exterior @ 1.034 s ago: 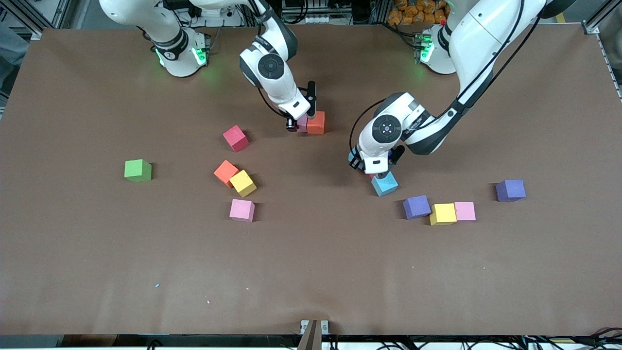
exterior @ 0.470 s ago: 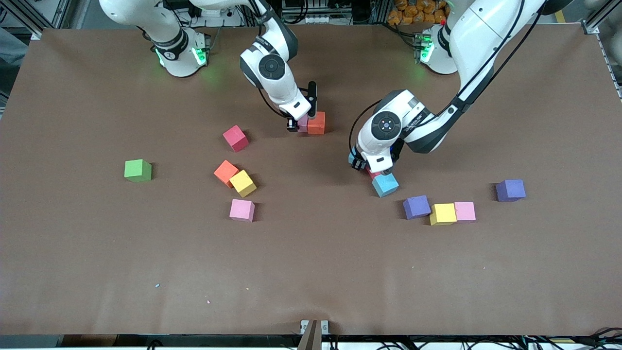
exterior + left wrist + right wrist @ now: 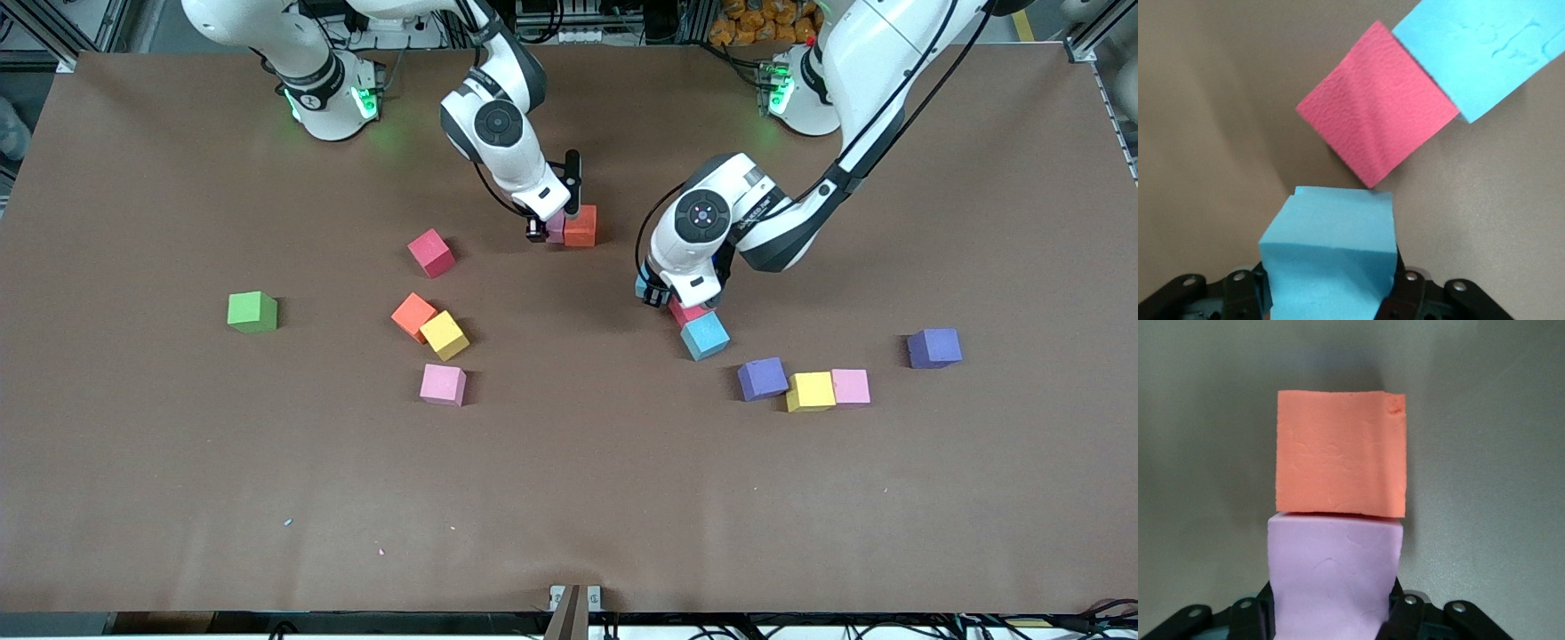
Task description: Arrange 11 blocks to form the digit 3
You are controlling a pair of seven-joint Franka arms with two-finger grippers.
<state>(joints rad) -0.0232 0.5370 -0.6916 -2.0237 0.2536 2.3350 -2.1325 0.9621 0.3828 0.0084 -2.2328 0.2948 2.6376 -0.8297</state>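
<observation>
Light blue block clamped in left end effector, mostly hidden; right end effector clamps pink block.

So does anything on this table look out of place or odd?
Only the matte green cube: it sits alone toward the right arm's end of the brown table, the one cube of that colour. The other cubes lie scattered at mixed angles, some slightly marked.

We see two touching blocks mid-table; nearer the camera, one cluster lies toward the right arm's end, another cluster toward the left arm's.
</observation>
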